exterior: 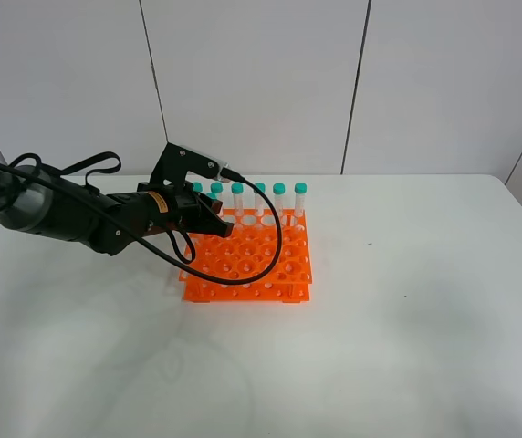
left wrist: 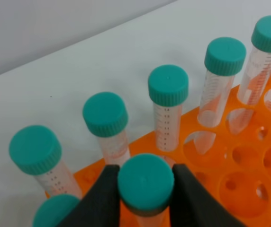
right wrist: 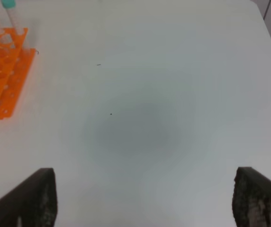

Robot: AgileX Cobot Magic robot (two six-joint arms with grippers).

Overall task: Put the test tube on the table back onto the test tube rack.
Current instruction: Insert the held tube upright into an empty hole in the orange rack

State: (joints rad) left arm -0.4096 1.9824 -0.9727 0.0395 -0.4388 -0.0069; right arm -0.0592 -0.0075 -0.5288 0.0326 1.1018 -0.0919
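Now — left jaws gripping test tube (left wrist: 145,183) | right jaws wide | white table (exterior: 407,347)

High view and wrists share rack (exterior: 247,260).

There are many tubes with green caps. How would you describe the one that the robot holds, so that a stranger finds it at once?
Find the bright orange plastic rack with round holes on the white table; a row of clear teal-capped tubes stands along its far edge. At the left end, just in front of that row, is the clear teal-capped tube you want. Only this one sits between the black fingers of the left hand.
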